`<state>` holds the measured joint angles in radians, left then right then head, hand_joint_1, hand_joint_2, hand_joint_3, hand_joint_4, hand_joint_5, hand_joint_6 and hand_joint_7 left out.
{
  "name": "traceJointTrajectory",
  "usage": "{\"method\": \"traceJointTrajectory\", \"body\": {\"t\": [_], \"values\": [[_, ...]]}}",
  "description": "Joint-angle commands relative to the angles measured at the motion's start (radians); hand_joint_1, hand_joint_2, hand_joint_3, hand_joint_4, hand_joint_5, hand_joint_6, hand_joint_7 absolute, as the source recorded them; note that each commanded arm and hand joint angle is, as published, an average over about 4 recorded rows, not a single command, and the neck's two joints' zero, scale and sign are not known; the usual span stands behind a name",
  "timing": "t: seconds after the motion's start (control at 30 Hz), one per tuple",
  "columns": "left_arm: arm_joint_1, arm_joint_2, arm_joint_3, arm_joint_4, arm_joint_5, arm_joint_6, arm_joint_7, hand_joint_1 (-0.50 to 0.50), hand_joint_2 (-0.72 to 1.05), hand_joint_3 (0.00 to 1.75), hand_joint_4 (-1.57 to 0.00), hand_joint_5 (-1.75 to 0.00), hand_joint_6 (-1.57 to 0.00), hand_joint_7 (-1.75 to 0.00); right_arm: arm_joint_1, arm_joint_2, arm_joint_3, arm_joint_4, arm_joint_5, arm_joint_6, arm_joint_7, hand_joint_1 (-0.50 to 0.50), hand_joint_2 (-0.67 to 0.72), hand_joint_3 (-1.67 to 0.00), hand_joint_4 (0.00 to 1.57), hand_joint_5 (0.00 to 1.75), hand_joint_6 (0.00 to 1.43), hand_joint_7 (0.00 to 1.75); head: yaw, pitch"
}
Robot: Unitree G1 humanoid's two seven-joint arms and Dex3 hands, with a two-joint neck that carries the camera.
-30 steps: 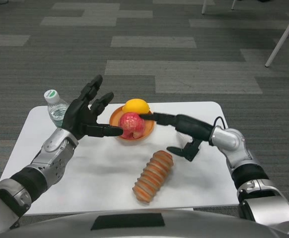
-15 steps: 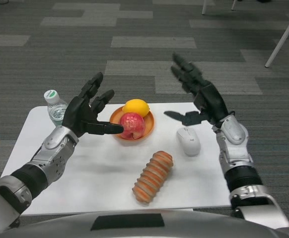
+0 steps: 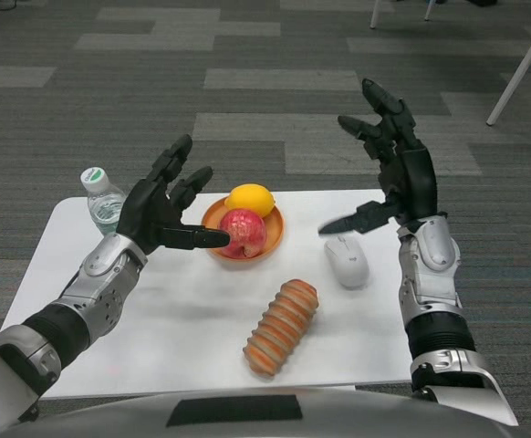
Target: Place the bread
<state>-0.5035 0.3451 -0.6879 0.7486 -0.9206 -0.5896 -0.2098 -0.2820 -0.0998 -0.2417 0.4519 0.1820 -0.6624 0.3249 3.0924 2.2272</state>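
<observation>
A: Bread (image 3: 282, 327) position?

B: Lying on the white table (image 3: 156, 319), near the front edge, a little right of centre. Ridged orange-brown loaf, set on a diagonal, its far end pointing up and right. Nothing touches it.

A: Left hand (image 3: 163, 213)?

B: Raised above the table's left half, fingers spread, holding nothing. Thumb points right, its tip just beside the red fruit (image 3: 243, 230); contact cannot be told.

A: Right hand (image 3: 395, 173)?

B: Lifted high over the table's right side, palm turned inward, fingers fanned apart, empty. Thumb juts left and down, above the mouse (image 3: 347, 260) and clear of it.

A: What else is on the table?

B: An orange bowl (image 3: 267, 247) near the far edge, centre, with the red fruit in it. A lemon (image 3: 250, 196) sits at the bowl's far rim; whether inside or just behind, cannot tell. White mouse right of the bowl, beyond the bread's far end, apart from both. A clear bottle (image 3: 104, 203) with a white-and-green cap stands at the far left corner, partly behind the left hand.

A: Surroundings?

B: Grey carpet (image 3: 275, 91) in mixed tiles. White legs (image 3: 519, 68) at the upper right.
</observation>
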Motion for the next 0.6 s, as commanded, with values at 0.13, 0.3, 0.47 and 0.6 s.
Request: {"method": "traceJointTrajectory", "body": {"t": [0.13,0.3,0.47,0.6], "values": [[0.004,0.0,0.005,-0.006,0.003,-0.013,-0.002,0.5,0.34,0.0,0.0,-0.41,0.0,0.0,0.025,0.01,-0.006,-0.035,0.011,0.024,-0.023,-0.33,0.72,0.0,0.0,0.1,0.0,0.14,0.002,0.006],[0.013,0.0,0.01,-0.016,0.007,-0.016,-0.002,0.5,0.34,0.07,0.0,-0.41,0.0,0.0,0.035,0.017,-0.004,-0.039,0.011,0.024,-0.033,-0.32,0.72,0.0,0.0,0.1,0.0,0.14,0.007,0.01],[0.023,0.001,0.017,-0.027,0.011,-0.016,-0.002,0.5,0.34,0.02,0.0,-0.41,0.0,0.0,0.043,0.022,0.0,-0.044,0.013,0.025,-0.042,-0.29,0.72,0.0,0.0,0.1,0.0,0.14,0.011,0.015],[0.029,0.002,0.021,-0.038,0.013,-0.017,-0.002,0.5,0.34,0.09,0.0,-0.41,0.0,0.0,0.047,0.024,0.005,-0.049,0.013,0.026,-0.045,-0.29,0.72,0.0,0.0,0.1,0.0,0.14,0.017,0.024]]}}
